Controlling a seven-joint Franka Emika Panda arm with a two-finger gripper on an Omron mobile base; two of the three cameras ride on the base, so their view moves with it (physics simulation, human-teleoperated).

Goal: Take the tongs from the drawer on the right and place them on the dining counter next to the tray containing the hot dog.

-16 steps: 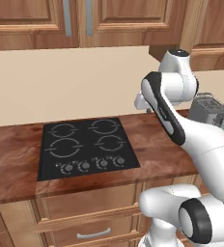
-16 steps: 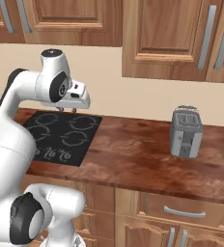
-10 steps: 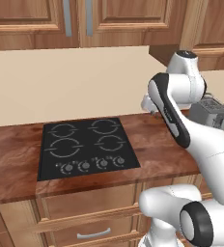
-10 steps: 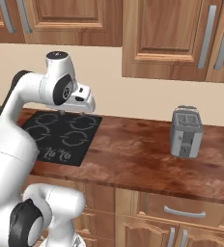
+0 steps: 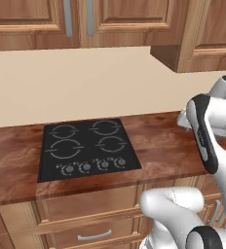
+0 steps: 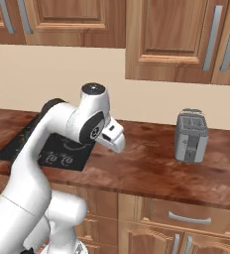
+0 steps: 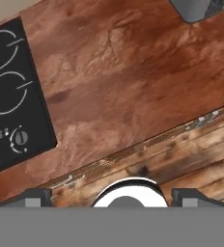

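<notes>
While the drawer (image 6: 192, 216) with its short silver bar handle is sitting shut below the counter edge at about 5 o'clock in the right base view, its contents are hidden, so the tongs cannot be located. A second closed drawer front (image 5: 91, 234) is showing at 6 o'clock in the left base view, beneath the black stovetop (image 5: 87, 149).

Nearest the cameras, the white arm is rising from the base, bending at the elbow and reaching forward over the wood counter (image 6: 151, 163). Its wrist is turning the gripper (image 7: 111, 194) downward: in the hand view the two dark fingertips are standing far apart at 7 and 5 o'clock, spread wide with nothing between them. Below them, the counter's front edge is running diagonally, with the stovetop's knobs at 9 o'clock.

Farther back, a grey toaster (image 6: 191, 135) is standing upright on the counter at 3 o'clock in the right base view, well apart from the hand. Beyond it, closed upper cabinet doors (image 6: 174, 37) are hanging at 12 o'clock.
</notes>
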